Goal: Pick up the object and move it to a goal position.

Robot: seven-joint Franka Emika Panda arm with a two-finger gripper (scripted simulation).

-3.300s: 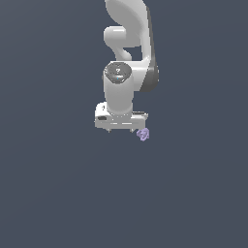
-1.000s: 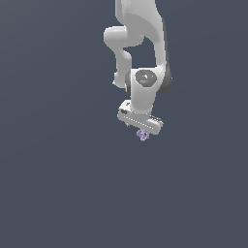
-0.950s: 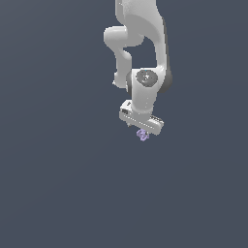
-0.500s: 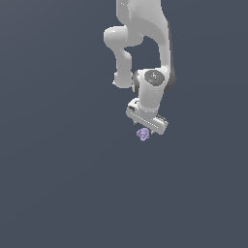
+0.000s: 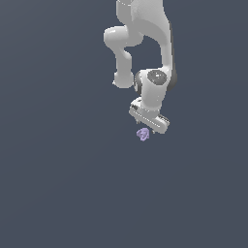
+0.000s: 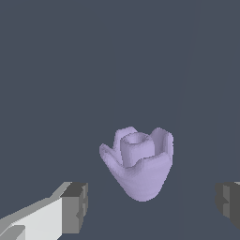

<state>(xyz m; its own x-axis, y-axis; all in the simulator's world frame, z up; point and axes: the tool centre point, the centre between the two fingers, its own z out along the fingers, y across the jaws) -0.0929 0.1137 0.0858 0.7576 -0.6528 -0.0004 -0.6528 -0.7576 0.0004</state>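
Hovering just above the lavender lumpy object (image 5: 143,134), at the exterior view's centre, the gripper (image 5: 148,122) gapes wide, holding nothing; this looks like pre-grasp alignment; next, descend straddling it, then close.

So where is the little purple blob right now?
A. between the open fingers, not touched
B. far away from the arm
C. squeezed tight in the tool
A: in the wrist view the purple blob sits apart from both fingers of the open tool.
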